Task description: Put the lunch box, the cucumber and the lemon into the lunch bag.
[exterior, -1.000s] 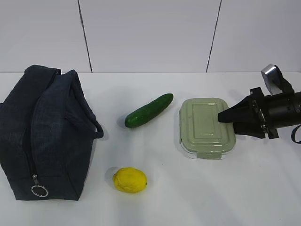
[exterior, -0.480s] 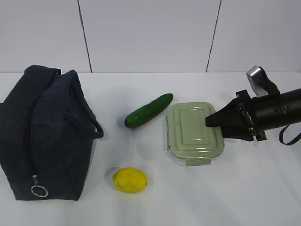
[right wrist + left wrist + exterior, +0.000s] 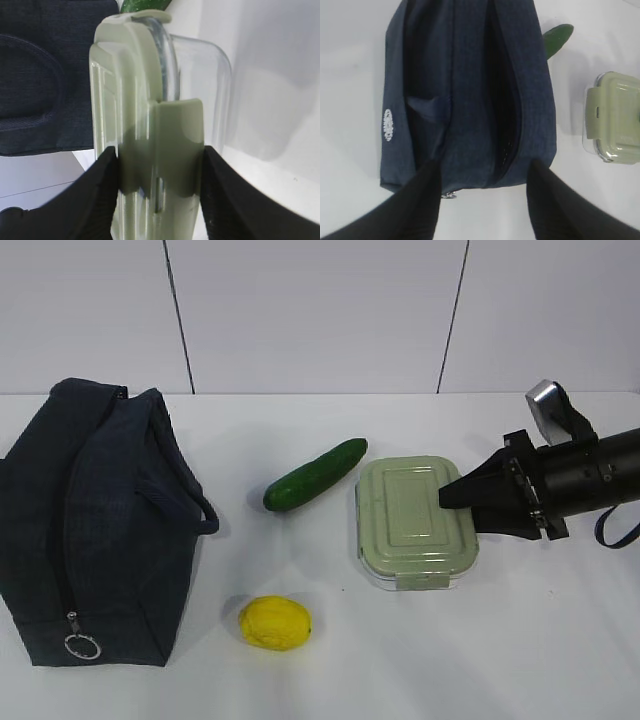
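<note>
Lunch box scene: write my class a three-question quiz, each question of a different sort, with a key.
1. True or false: the lemon already lies inside the lunch bag.
2. Which item lies nearest the lunch box? A) the cucumber B) the lemon C) the lunch bag
3. Fill in: the right gripper is shut on the ______.

Key:
1. False; it lies on the table beside the bag.
2. A.
3. Lunch box; its fingers press the lid clip at the box's end.
</note>
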You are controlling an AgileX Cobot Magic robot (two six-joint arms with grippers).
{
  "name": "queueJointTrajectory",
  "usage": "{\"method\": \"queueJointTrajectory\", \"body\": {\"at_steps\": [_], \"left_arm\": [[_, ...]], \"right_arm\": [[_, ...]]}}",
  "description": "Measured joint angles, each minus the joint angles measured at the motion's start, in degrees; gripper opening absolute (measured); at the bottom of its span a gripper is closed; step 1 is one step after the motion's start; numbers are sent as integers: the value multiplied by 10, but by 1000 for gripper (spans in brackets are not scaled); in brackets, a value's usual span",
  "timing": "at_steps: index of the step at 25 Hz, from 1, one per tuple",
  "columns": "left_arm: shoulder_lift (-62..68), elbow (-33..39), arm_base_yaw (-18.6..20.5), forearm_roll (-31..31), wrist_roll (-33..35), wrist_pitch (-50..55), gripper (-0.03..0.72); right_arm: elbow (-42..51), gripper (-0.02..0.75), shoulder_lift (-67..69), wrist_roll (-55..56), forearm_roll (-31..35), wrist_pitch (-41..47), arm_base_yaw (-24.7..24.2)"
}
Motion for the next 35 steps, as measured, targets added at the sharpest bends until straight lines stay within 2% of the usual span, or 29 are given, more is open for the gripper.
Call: {"method": "queueJointTrajectory", "body": {"at_steps": [4,7,12,20,27,35], "left_arm": [[68,-7,0,-67,53,-24,407],[107,-8,0,-90,76,-47,408],[135,-8,3,-96,95,-98,408],[203,-80,51,-96,139,-84,408],[301,-149,52,-97,156,-32,408],[341,-154,52,-119,198,-6,407]], "right_arm": [[0,370,0,1,0,0,0],[0,370,0,1,0,0,0],[0,370,0,4,0,0,0],[0,370,0,7,0,0,0],[0,370,0,7,0,0,0],[0,370,-10,8,0,0,0]]}}
